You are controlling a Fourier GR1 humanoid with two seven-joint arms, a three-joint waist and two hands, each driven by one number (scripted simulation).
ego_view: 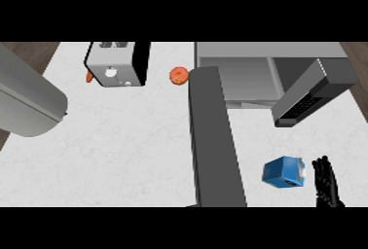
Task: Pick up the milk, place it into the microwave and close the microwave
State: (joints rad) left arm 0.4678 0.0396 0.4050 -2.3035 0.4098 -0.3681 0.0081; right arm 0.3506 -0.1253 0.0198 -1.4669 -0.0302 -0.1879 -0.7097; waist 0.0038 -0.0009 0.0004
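The milk (285,172) is a blue carton with a white patch, lying tilted on the white counter (122,146) at the lower right. My right hand (328,184) is just to its right with straight fingers pointing away from me, open and holding nothing. I cannot tell whether it touches the carton. The grey microwave (244,73) stands at the back right with its cavity showing. Its door (309,95) swings out towards me at the left; the part with a black strip at the right is its control panel. No left hand shows.
The microwave door, a long grey bar (214,141), runs from the lower edge up to the microwave's left front corner. A broad grey rounded shape (25,97) fills the left edge. A toaster (115,63) stands at the back, with orange items (178,75) beside it.
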